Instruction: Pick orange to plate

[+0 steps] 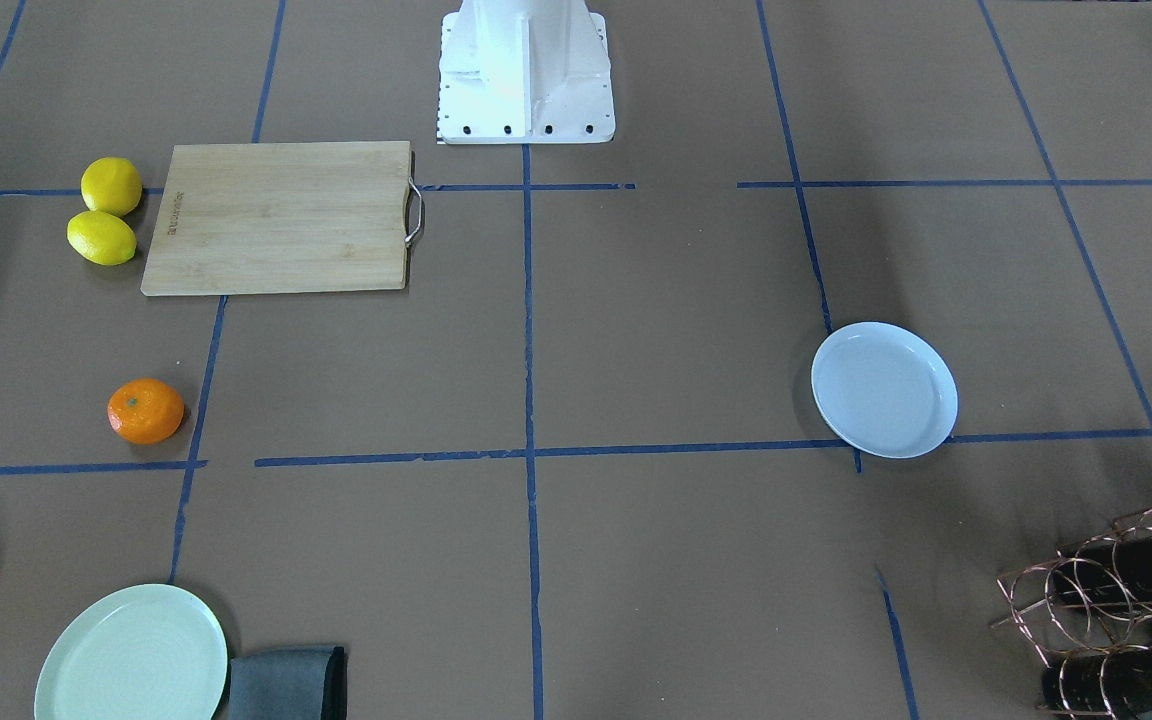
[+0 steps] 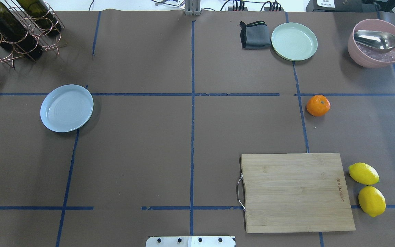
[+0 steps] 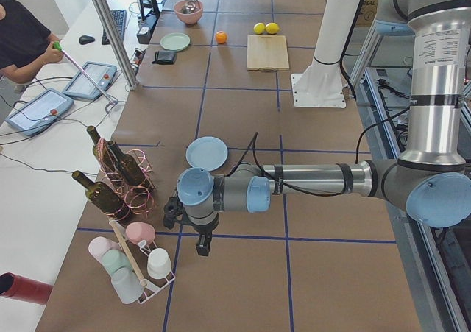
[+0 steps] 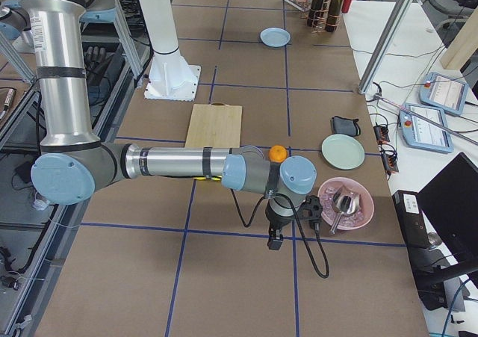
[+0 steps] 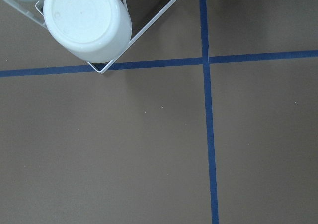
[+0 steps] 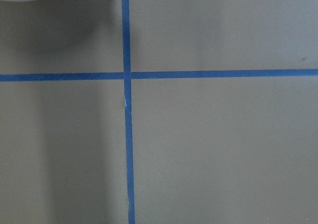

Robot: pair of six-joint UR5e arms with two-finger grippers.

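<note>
The orange [image 2: 318, 105] [image 1: 145, 411] lies on the brown table on my right side, beyond the cutting board. The bluish-white plate [image 2: 67, 108] [image 1: 884, 389] sits far off on my left side with nothing on it. My left gripper [image 3: 200, 245] shows only in the exterior left view, hanging over the table end past the plate [image 3: 207, 153], and I cannot tell its state. My right gripper [image 4: 275, 240] shows only in the exterior right view, pointing down to the right of the orange [image 4: 278, 153], state unclear. Neither wrist view shows any fingers.
A wooden cutting board [image 2: 295, 192] and two lemons [image 2: 367, 188] lie near my right side. A pale green plate [image 2: 294, 41], a grey cloth [image 2: 255, 34] and a pink bowl with a scoop [image 2: 375, 48] stand at the far right. A bottle rack [image 2: 15, 31] and a cup rack [image 3: 136, 262] are on the left.
</note>
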